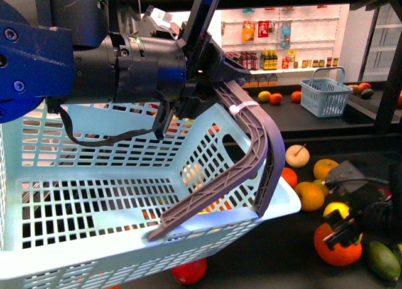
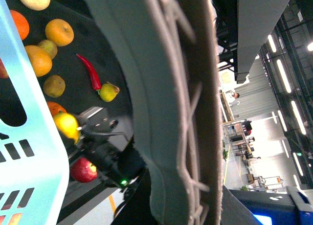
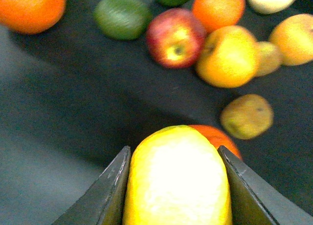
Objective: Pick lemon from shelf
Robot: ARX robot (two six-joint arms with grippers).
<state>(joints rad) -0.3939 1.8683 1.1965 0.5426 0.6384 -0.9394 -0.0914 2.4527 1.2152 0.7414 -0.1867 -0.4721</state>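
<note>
**Yellow rind, snug hold: keep it at the waist**

Pale-blue slatted plastic basket [image 1: 94, 176] fills the lower left of my front view. Its grey-brown handle [image 1: 251, 151] rises to the left gripper [image 1: 210, 72] at upper centre. The fingers there are closed on it.

Further out, at the lower right of that frame, the right gripper [image 1: 339, 221] has the smooth, pale-yellow oval lemon [image 1: 337, 209]. The right wrist view shows both dark fingers [image 3: 110, 186] pressed against its flanks, one on each side of the widest part. That is where I want the hold: towards either end the oval tapers, and I would expect the waxy skin to slip out.

I judge the lemon firm and fairly dense. It should take a snug squeeze but not a crushing one.

Just beyond it lies a round orange fruit [image 3: 220, 137], and I cannot tell whether the two touch. Nor can I tell whether the lemon is clear of the dark flat tray of the black shelf [image 3: 73, 98]. Further back on that tray lie a red apple [image 3: 176, 36] and a green oval fruit [image 3: 122, 17], well apart from the grip.
</note>
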